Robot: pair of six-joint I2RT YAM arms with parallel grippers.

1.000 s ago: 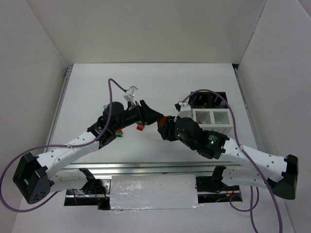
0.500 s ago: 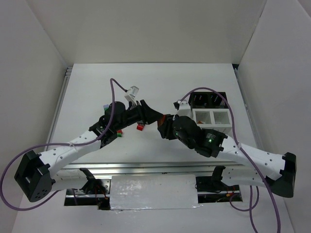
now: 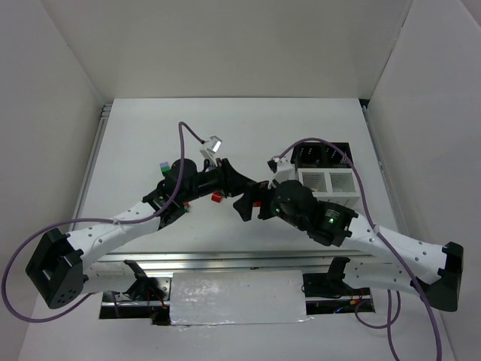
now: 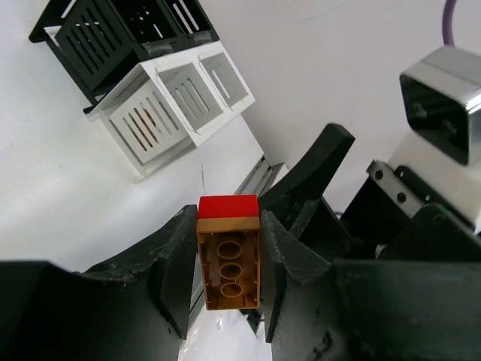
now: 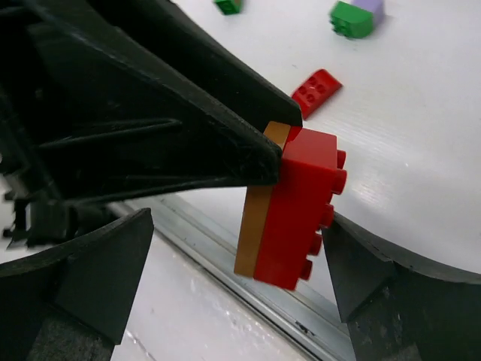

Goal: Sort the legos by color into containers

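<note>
**Stack of 2 legos (image 4: 228, 271), red on orange-brown, clamped in left gripper (image 4: 228, 222)**

Stack at centre of left wrist frame. Right gripper (image 5: 237, 241) spread wide, 1 finger each side of stack. White container (image 4: 176, 105), black container (image 4: 113, 30) at upper left.

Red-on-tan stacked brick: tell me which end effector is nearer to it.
Left. The left end effector is clamped on the brick; the right end effector is open, its fingers flanking it.
</note>
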